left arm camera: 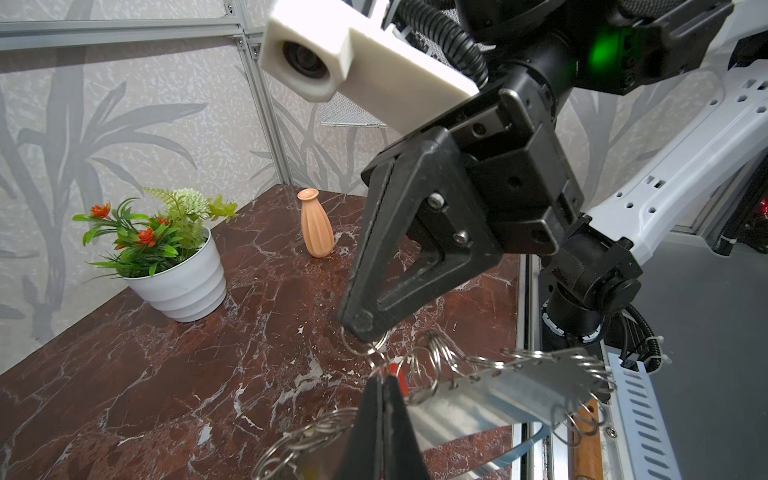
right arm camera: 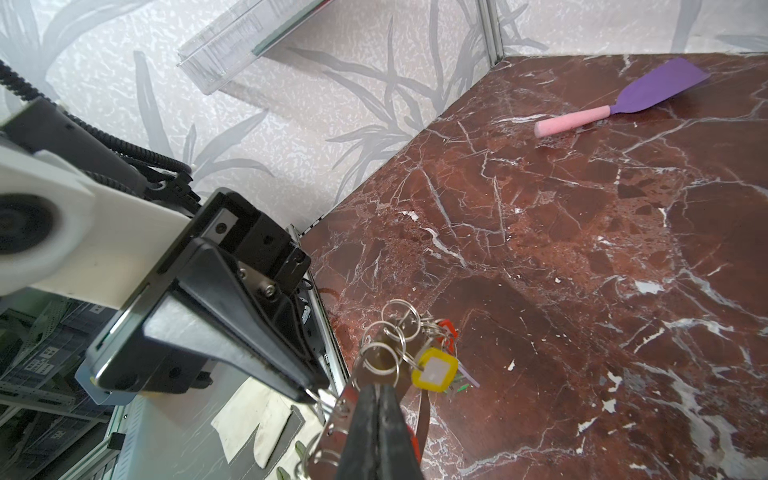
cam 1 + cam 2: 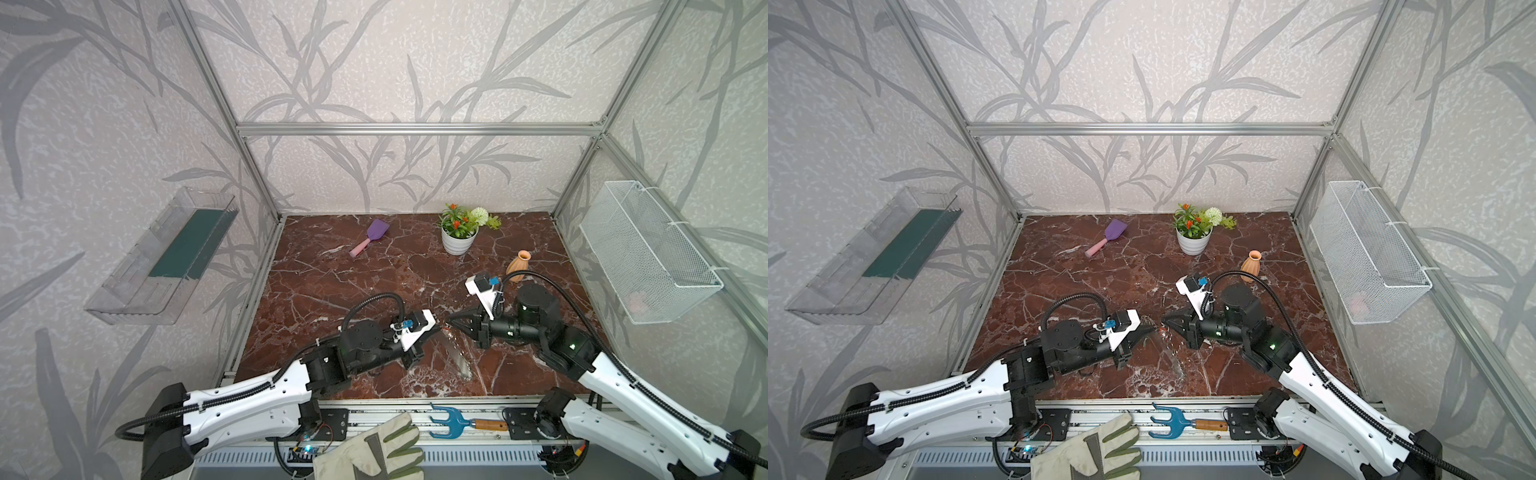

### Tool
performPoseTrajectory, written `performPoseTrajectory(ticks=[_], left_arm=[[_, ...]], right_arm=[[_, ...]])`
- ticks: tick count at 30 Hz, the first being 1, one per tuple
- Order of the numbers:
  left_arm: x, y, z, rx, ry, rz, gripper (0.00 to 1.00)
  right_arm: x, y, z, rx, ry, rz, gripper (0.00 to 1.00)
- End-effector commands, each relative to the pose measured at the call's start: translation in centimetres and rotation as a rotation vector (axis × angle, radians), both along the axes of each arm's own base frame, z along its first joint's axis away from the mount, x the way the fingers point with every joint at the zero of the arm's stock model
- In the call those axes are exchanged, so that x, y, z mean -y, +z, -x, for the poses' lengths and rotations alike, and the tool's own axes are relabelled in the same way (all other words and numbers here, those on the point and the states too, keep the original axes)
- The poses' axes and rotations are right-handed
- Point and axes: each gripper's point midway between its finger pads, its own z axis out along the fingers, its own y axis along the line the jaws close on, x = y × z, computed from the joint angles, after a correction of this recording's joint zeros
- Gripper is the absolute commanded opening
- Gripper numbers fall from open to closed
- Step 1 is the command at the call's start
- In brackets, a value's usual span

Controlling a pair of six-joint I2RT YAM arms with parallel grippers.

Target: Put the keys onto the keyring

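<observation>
Your left gripper point(image 1: 384, 380), bottom centre, is pinched shut on the keyring point(image 1: 519, 388); right gripper point(image 1: 365, 328) too. Pull apart unevenly and it could slip right out.

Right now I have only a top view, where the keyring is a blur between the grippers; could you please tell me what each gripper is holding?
Observer: The left wrist view shows the right gripper shut on a silver ring at the keyring's edge.
Operator: Thank you; and the left gripper?
Observer: In the right wrist view the left gripper is shut on a thin silver loop; whose loop, I cannot tell.
Operator: Are any keys on already?
Observer: A yellow key hangs from a ring among the keyring's rings.
</observation>
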Motion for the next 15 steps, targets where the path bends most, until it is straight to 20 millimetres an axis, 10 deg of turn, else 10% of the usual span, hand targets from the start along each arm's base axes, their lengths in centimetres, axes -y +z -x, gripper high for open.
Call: performPoseTrajectory(ticks=[1,15], left_arm=[[0.03,2.61,-0.42,0.044,0.021,0.071,0.00],[-0.12,2.29,-1.09,0.039,0.059,0.059,0.00]], right_arm=[[-0.33,0.76,0.86,0.018,0.051,-0.038,0.00],[0.15,0.89,1.77,0.031,0.069,-0.037,0.00]])
